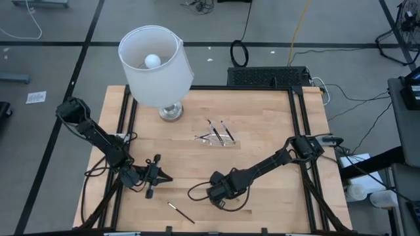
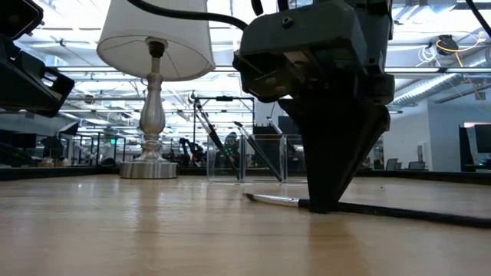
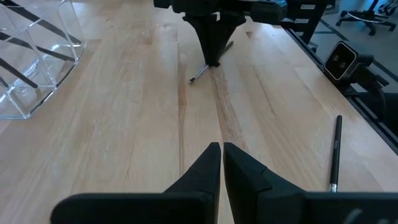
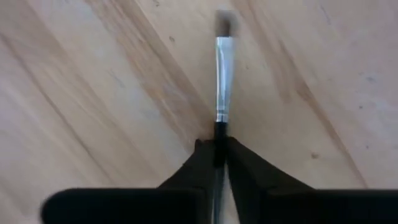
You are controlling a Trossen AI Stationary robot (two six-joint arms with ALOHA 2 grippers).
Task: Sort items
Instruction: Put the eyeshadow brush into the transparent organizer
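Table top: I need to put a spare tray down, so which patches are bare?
Bare wood lies between the clear tray and the table's right rail, and left of the lamp base. The front is crowded: left gripper, loose brush, right gripper clamping a brush.

Wooden table [image 1: 262, 137] in black frame sits on grey floor [image 1: 59, 72] marked by dark lines, loose cables [image 1: 239, 49] beyond its far edge; low view shows open hall behind, ceiling strip lights [image 2: 430, 57], desks and monitor [image 2: 477, 146] at right.
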